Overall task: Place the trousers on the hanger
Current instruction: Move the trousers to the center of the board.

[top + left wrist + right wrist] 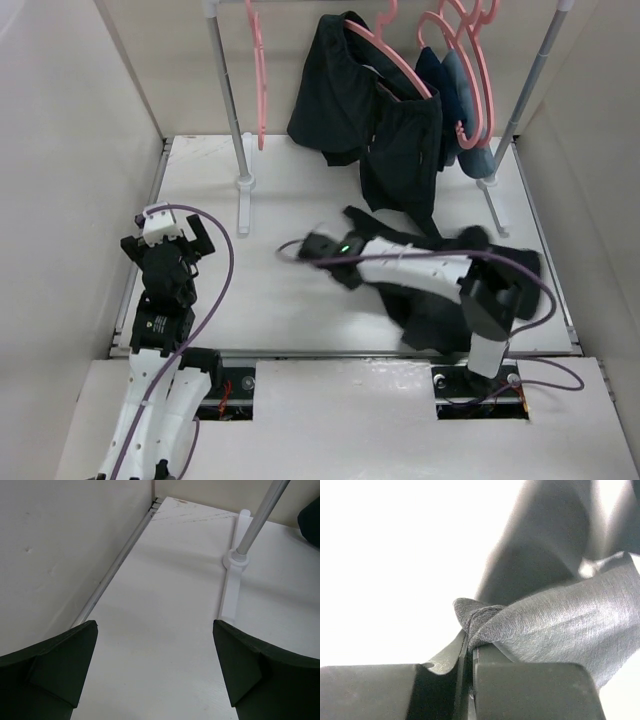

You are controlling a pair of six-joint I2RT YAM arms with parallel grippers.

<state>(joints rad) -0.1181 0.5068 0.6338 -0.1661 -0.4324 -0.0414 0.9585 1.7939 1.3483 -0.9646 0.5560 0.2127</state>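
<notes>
A white table (290,300) is lying under everything, scuffed a little at the back and boxed in by plain cream walls (70,150) on three sides. A metal channel is running along the seam where the left wall is meeting the top. A clothes rail (228,90) is standing across the far end on two flat white feet, and the left wrist view is showing its left post (255,522) rising out of one foot. The hanger (260,80), thin and pink, is hanging bare at the rail's left end, just beside that post. Further right on the rail a shorter black garment (350,100) is drooping from another pink hanger (395,60), and navy clothes (450,90) are bunching near the right post among more pink hangers (470,40). The trousers (430,320) are sprawling in a black heap on the table in front of the rail's right half, partly under the right arm, with one strip trailing back toward the hanging garment. The right gripper (302,248) is reaching in front of the rail's middle, its jaws clamping a fold of the trousers (560,615) close against the bright surface (395,555). The left gripper (168,243) is sitting in front of the rail's left foot, near the left wall, with its jaws spread wide over bare table (165,630) and gripping nothing.
</notes>
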